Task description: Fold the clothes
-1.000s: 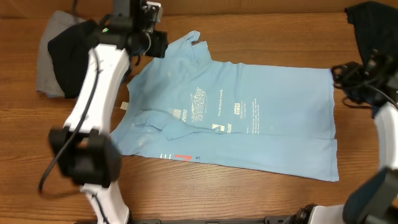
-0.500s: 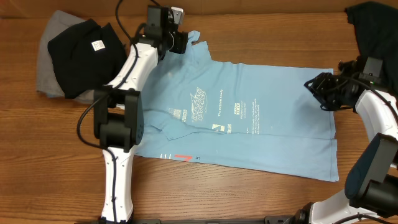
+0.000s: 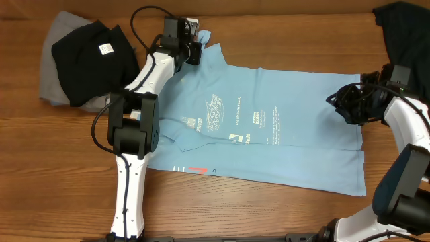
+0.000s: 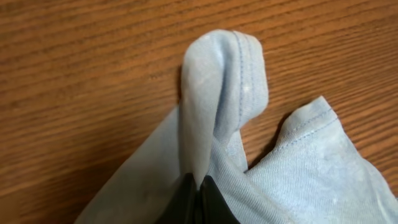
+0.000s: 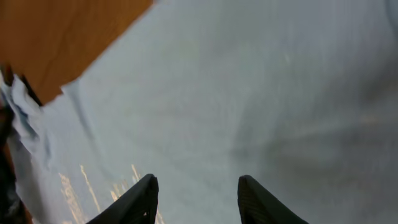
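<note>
The left gripper (image 4: 198,194) is pressed shut on a raised fold at the far-left corner of the light blue cotton T-shirt with white lettering (image 3: 289,128). The right gripper (image 5: 196,190) hovers spread over its right hem, holding nothing. The shirt lies flat across the middle of the wooden tabletop (image 3: 269,208). A clean fold likely needs both ends lifted evenly toward the bare near edge. The folded black garment (image 3: 87,47) and crumpled dark garment (image 3: 403,27) crowd the far corners.

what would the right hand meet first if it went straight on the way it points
The light blue T-shirt: the right hand, open, aims at plain blue cloth with nothing in between. How near the cloth lies is unclear.
</note>
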{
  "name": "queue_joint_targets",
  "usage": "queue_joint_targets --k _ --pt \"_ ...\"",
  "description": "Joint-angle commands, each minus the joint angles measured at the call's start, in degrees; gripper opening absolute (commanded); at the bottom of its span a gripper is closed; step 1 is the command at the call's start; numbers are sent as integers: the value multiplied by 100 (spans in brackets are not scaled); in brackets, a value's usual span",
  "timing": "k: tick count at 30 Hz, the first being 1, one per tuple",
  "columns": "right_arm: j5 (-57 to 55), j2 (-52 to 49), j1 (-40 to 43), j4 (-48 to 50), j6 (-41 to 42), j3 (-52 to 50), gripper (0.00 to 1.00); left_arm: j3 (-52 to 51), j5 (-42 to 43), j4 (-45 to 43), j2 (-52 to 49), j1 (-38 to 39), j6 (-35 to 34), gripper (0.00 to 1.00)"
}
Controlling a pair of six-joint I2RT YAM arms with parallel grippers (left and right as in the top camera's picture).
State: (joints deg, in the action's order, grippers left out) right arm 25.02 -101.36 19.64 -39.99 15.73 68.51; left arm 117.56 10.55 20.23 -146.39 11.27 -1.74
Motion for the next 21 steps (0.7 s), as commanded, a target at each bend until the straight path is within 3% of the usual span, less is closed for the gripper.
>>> queue_joint_targets --k 1,9,16,21 --pt "-153 70 2 610 -90 57 40 37 155 498 186 28 -358 4" --pt "-1130 -59 2 2190 232 57 37 37 90 1921 1172 44 -339 4" --pt "-2022 -625 2 2758 184 57 44 37 92 3534 1569 127 -345 4" --pt "-2052 -1379 4 3456 179 57 49 33 87 4811 1565 232 -363 4"
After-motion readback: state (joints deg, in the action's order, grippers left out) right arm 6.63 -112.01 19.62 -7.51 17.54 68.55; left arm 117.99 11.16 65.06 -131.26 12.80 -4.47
